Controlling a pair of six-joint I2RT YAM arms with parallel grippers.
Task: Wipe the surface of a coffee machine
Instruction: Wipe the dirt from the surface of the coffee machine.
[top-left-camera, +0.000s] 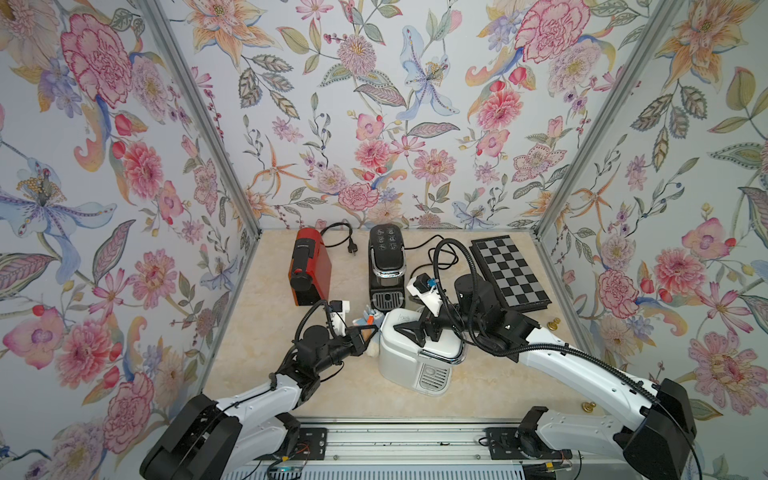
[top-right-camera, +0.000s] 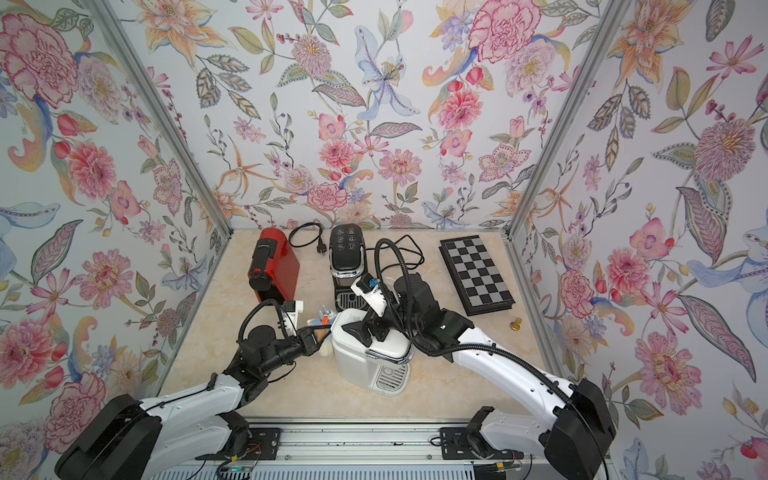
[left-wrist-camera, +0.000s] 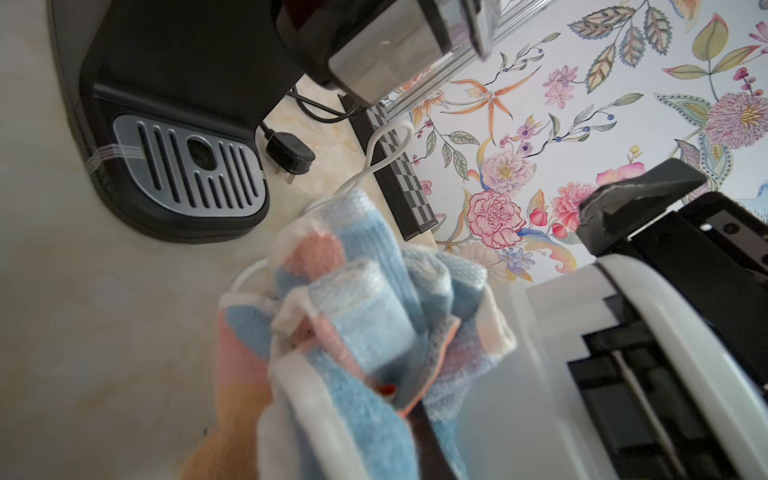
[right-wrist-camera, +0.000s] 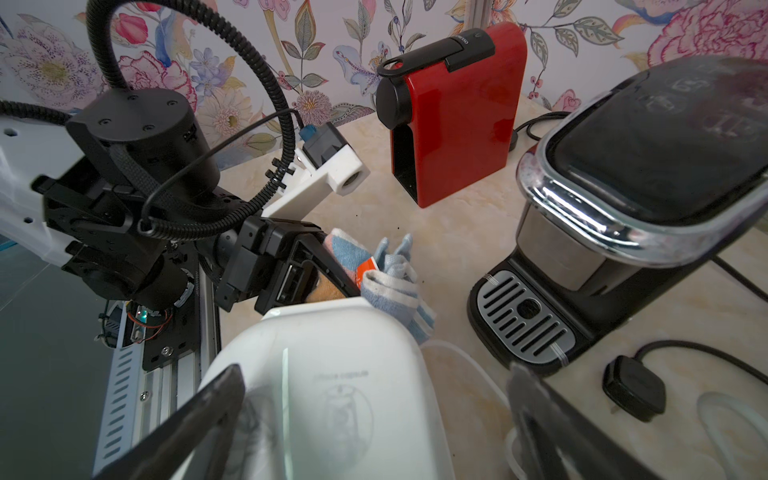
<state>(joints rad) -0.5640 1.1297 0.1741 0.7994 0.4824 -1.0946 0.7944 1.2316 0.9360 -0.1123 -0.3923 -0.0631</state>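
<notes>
A white coffee machine (top-left-camera: 415, 357) (top-right-camera: 370, 357) stands at the front middle of the table, and the right wrist view looks down on its smooth top (right-wrist-camera: 324, 374). My left gripper (top-left-camera: 365, 332) (top-right-camera: 319, 334) is shut on a blue, pink and white cloth (top-left-camera: 368, 318) (left-wrist-camera: 353, 316) (right-wrist-camera: 390, 270), held against the machine's left side. The cloth hides most of the left jaws. My right gripper (top-left-camera: 419, 331) (top-right-camera: 369, 330) (right-wrist-camera: 365, 415) is open over the machine's top. One finger lies at the top's edge, the other stands apart over the table.
A black coffee machine (top-left-camera: 386, 262) stands just behind the white one, a red coffee machine (top-left-camera: 307, 266) to its left. A folded chessboard (top-left-camera: 509, 270) lies at the back right. Black cables and a plug (right-wrist-camera: 633, 388) trail on the table. A gold chess piece (top-left-camera: 552, 324) stands at the right.
</notes>
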